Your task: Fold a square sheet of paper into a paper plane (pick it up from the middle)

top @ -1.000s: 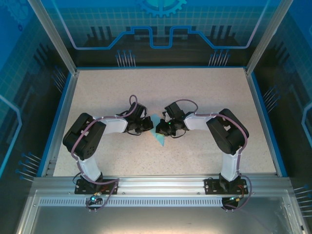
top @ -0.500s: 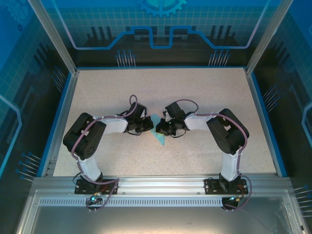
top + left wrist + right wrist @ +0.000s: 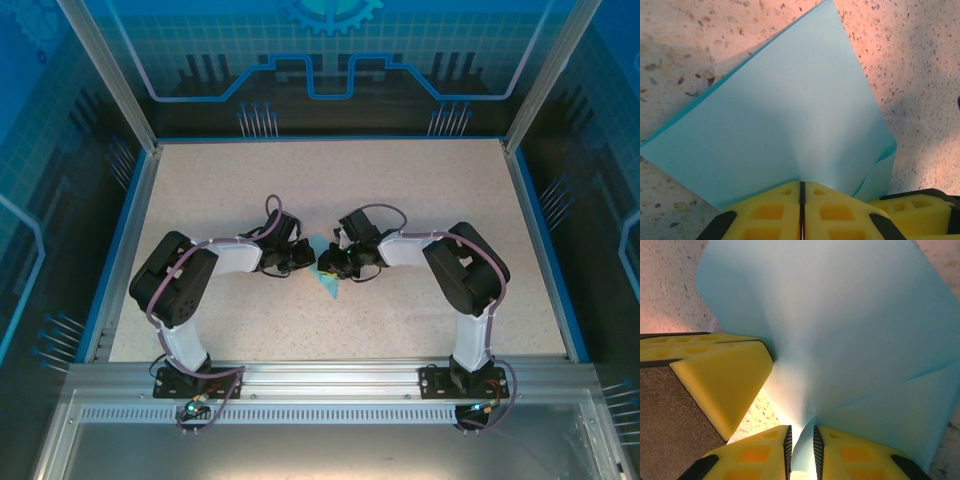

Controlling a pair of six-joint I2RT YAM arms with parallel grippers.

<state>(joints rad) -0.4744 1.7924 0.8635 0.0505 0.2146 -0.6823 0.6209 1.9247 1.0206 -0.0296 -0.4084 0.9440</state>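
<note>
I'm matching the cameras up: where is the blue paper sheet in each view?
Top external: the blue paper sheet, a small sliver mid-table.
Left wrist: sheet centre frame, above the yellow fingers.
Right wrist: sheet spreading across the upper right.
Shared landmark: the speckled table.

Overhead camera looks down; 2 wrist cameras closely share the sheet (image 3: 790, 125).

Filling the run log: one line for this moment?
left gripper: shut on square sheet of paper | right gripper: sheet between jaws, grip unclear
</note>
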